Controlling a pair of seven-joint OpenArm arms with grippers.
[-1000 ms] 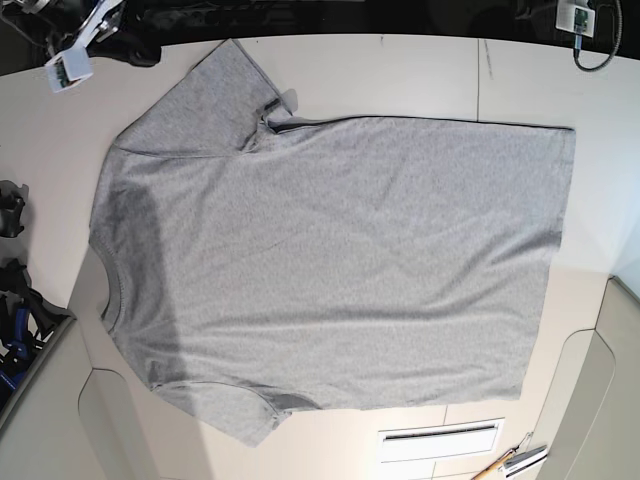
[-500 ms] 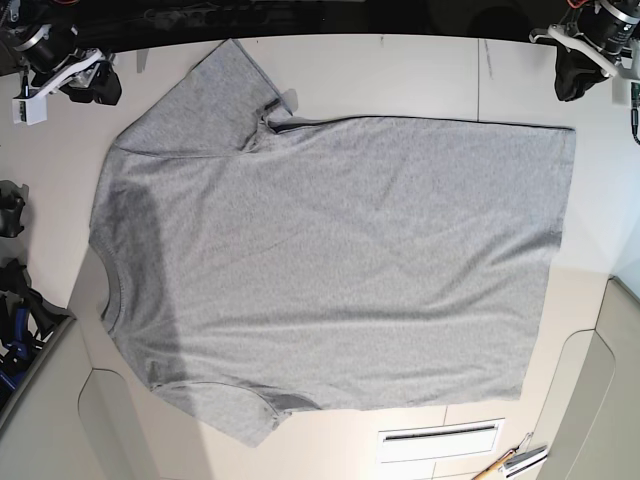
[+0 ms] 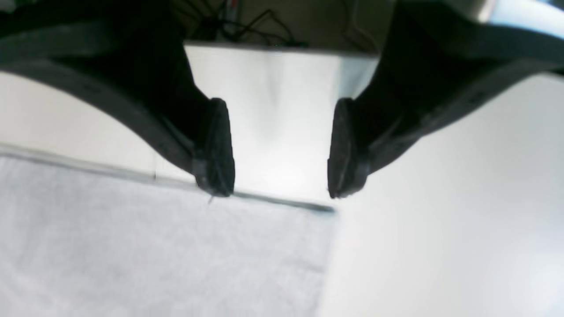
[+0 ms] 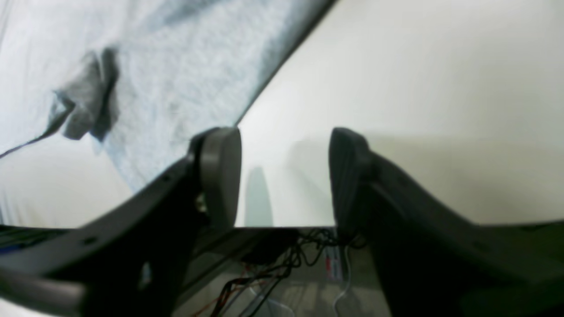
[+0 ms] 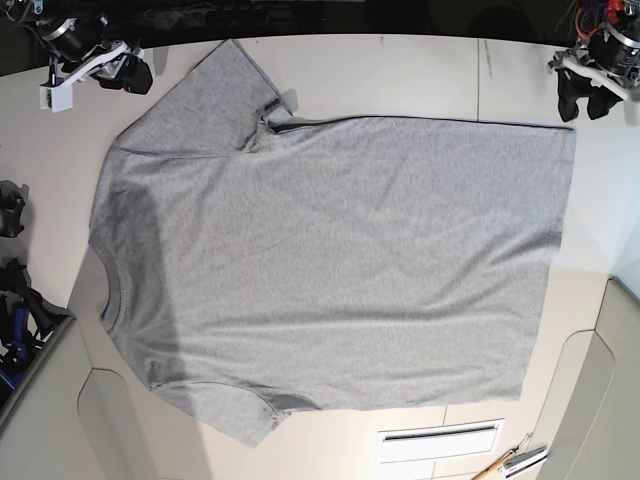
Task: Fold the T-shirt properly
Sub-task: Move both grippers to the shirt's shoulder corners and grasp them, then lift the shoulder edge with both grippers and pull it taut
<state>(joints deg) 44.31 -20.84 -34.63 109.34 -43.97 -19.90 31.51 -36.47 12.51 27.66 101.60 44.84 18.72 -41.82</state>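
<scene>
Two hands hang over the far edge of the pale surface (image 5: 400,70), one at each far corner of the T-shirt (image 5: 330,260), and both are spread open with nothing between their fingers.

The T-shirt lies flat and spread out on the surface, plain grey side up, collar toward the right hand's side and hem toward the left hand's side. One sleeve reaches up toward the right hand; the other points at the near edge.

In the base view the left hand (image 5: 590,88) sits just beyond the hem's far corner, close to the cloth but not on it. From the left wrist camera, the left hand (image 3: 282,149) shows two dark pads apart, with bare surface in the gap. The T-shirt (image 3: 154,251) corner lies just below the fingertips, its far edge running right under them; neither pad touches the cloth.

The right hand (image 5: 120,72) in the base view hovers beside the far sleeve, just off its outer edge. In the right wrist view the right hand (image 4: 284,176) is likewise parted over bare surface, with the T-shirt (image 4: 176,66) sleeve lying beyond and to one side of its fingers, and a small rumpled fold showing at the armpit.
</scene>
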